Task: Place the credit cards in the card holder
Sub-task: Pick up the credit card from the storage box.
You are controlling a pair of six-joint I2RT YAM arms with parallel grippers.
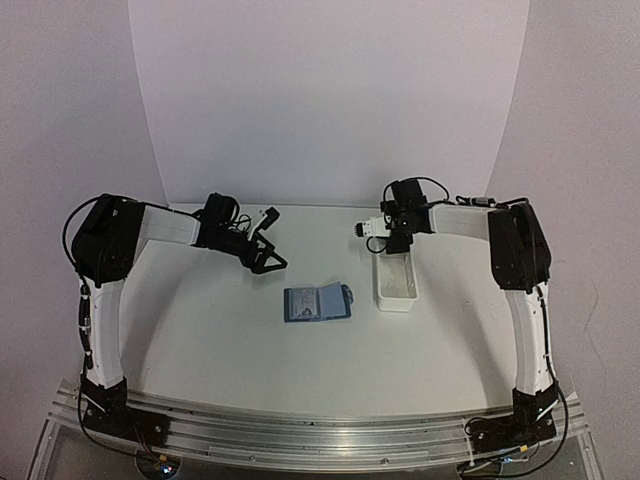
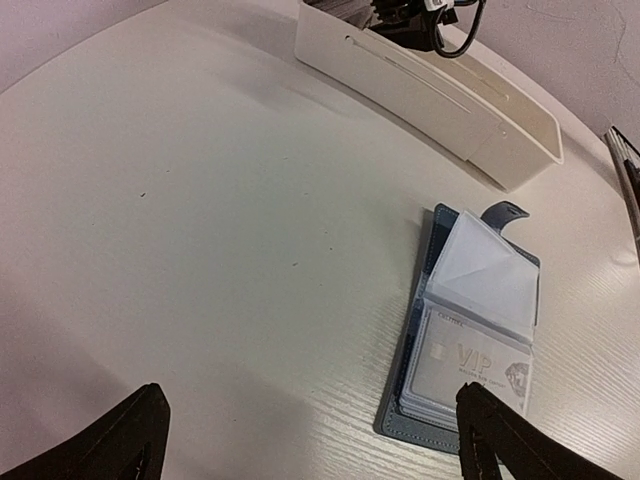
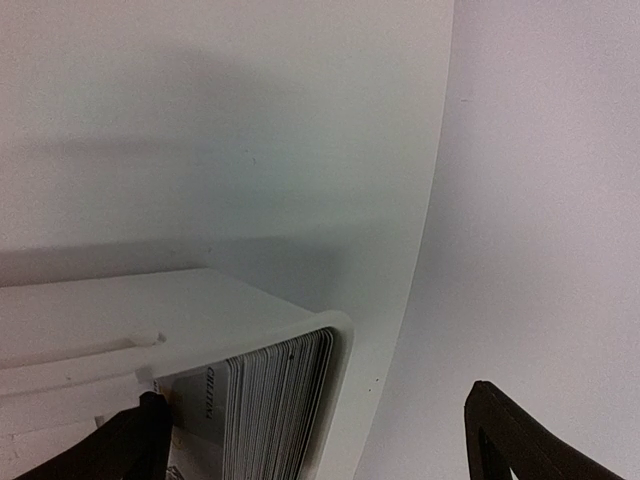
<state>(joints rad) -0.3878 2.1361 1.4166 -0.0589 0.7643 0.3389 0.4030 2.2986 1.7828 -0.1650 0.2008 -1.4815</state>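
White tabletop (image 3: 200, 150) holds a tray (image 3: 120, 310) whose card stack (image 3: 275, 410) runs off-frame below.

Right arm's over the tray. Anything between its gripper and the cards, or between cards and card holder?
Nothing visible. The right gripper is open over the cards, which stand on edge at one end of the white tray. Only the tray's wall and a stretch of tabletop separate them from the open card holder.

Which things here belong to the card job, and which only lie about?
For the job: card holder, open; stack of cards in the white tray; VIP card already in the holder.
Only lying about: nothing else visible; the tray merely stores cards.
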